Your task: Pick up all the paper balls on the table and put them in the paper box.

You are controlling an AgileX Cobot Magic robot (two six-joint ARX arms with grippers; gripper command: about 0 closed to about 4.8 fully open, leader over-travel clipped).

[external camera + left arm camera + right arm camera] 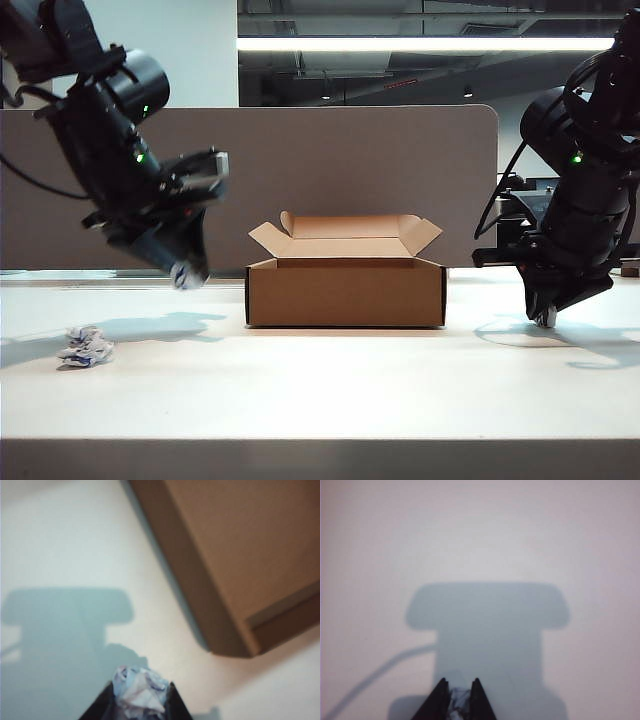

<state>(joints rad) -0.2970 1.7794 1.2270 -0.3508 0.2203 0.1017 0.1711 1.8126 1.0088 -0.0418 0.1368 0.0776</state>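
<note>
left gripper (141, 700) clamps paper ball (138, 687), raised beside paper box (345, 290) for drop-in | right gripper (457, 700) at bench (330, 390), pinching second ball (456, 700) | third ball (86, 346) waits

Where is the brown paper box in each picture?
Exterior view: the paper box stands mid-table, flaps open, between the left gripper and the right gripper.
Left wrist view: the box fills the corner farthest from the left gripper, which is shut on a paper ball.
Right wrist view: not in it; the right gripper is shut on another paper ball.
Shared landmark: the white table.
</note>
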